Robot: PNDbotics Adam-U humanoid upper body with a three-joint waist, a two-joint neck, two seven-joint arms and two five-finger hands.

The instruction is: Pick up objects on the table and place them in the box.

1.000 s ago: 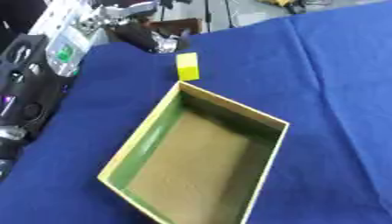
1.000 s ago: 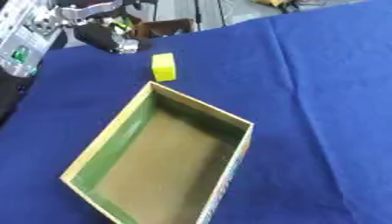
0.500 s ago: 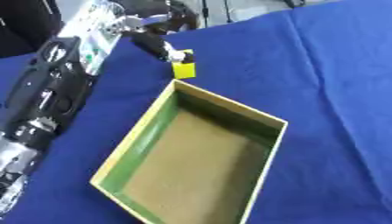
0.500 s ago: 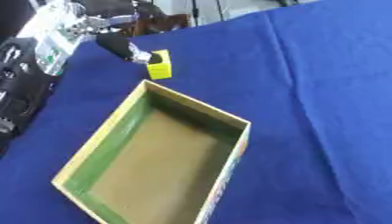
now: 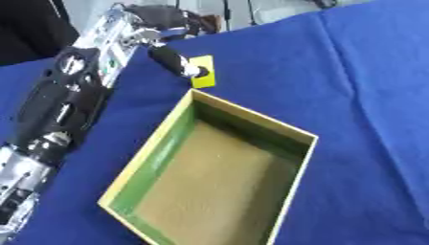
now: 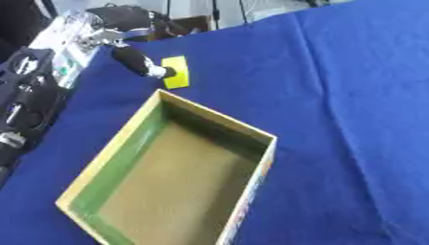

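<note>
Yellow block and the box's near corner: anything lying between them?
Nothing; only a short strip of bare blue cloth separates the yellow block from the box, clearest in the right eye view. The left hand touches the block's far-left side.

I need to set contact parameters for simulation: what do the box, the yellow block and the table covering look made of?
Box: likely cardboard, thin walls, matte green inside. Yellow block: possibly foam or plastic, plain and matte; left hand touches it. Blue cloth: fabric, creased.

A blue cloth (image 5: 360, 81) covers the table, with soft folds running across it. Behind the far edge, the floor (image 6: 251, 7) looks pale, and thin dark legs (image 5: 224, 9) stand there.
</note>
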